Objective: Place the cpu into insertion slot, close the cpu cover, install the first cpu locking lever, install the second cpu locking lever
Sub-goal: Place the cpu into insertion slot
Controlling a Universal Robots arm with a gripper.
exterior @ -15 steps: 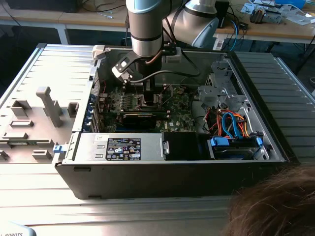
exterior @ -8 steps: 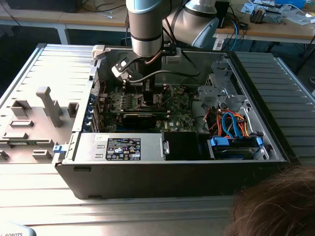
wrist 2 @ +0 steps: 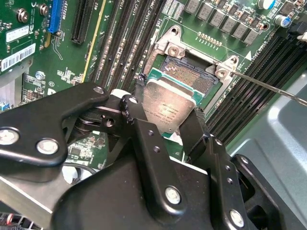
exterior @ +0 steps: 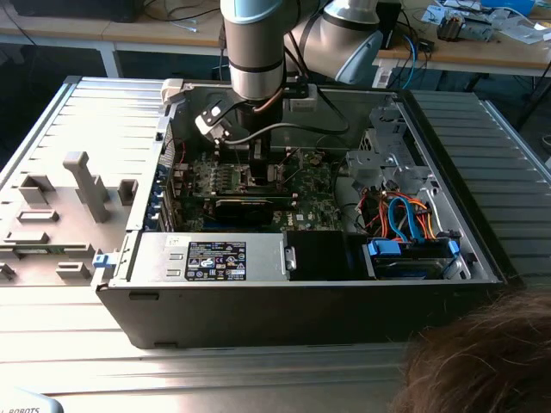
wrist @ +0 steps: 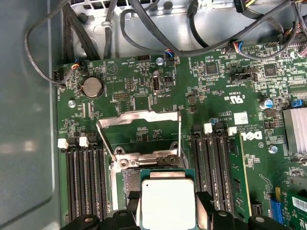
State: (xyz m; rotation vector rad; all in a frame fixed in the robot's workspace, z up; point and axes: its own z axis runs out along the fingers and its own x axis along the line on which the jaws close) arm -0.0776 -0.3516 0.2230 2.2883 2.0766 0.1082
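**CPU held over open socket: inspection of case interior**

The open computer case [exterior: 301,303] lies on its side on a ribbed metal table [exterior: 258,379]. It contains the green motherboard [exterior: 320,194] along the case's far wall. At its near edge sits a metal power supply box [exterior: 155,256], and at the corner on the exterior view's right are a blue drive bay [exterior: 410,255] and a bundle of orange and blue cables [exterior: 403,215].

The gripper [wrist: 169,199] is closed on the cpu [wrist 2: 168,103], one black finger on each of two opposite edges. The chip is held metal top up over the insertion slot [wrist 2: 189,76] and covers part of its pin field. Whether it touches the socket cannot be determined. The cpu cover [wrist: 139,115] stands raised at the slot's hinge edge, and one thin locking lever [wrist 2: 268,85] is swung free.

Labelling: a dark sticker [exterior: 217,260] with white print is on the power supply box. White lettering is on the board and faint engraving on the chip's lid; none is recorded here.

Obscured: the fingers hide the chip's side edges. In the first wrist view its near edge is cut off. A person's hair [exterior: 482,361] blocks the table's near corner.
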